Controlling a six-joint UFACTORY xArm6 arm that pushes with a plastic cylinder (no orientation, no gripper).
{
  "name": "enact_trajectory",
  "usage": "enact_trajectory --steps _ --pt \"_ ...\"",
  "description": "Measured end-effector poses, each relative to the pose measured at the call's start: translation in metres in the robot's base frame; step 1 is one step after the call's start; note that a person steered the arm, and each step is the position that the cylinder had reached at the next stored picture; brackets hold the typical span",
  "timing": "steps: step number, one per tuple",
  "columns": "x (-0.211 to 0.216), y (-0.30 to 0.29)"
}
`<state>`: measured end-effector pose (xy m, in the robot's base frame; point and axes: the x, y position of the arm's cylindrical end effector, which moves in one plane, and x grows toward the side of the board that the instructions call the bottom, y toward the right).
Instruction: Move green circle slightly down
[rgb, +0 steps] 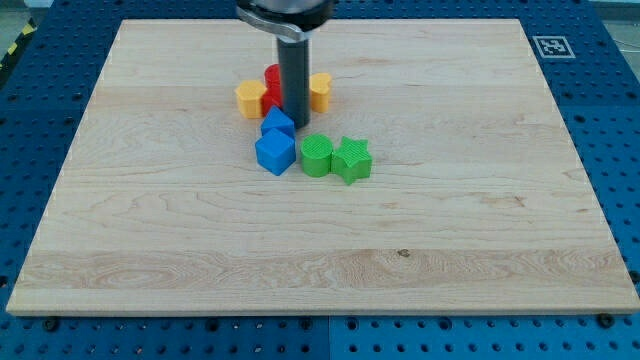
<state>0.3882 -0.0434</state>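
The green circle (316, 156) lies near the board's middle, touching a green star (352, 159) on its right. My tip (296, 123) is down just above and left of the green circle, a small gap apart, right beside the small blue block (278, 124). A blue cube (275, 152) sits left of the green circle. The rod hides part of the red blocks (272, 88) behind it.
A yellow hexagon-like block (250, 99) sits left of the red blocks and a yellow block (320, 91) right of the rod. The wooden board (450, 230) lies on a blue perforated table; a marker tag (548, 46) is at the top right.
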Motion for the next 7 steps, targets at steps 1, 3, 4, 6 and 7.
enact_trajectory --steps 1,3,4,6,7 --pt "-0.010 -0.005" --pt "-0.012 -0.005" --pt "-0.012 0.007" --pt "0.020 0.023" --pt "0.046 0.023"
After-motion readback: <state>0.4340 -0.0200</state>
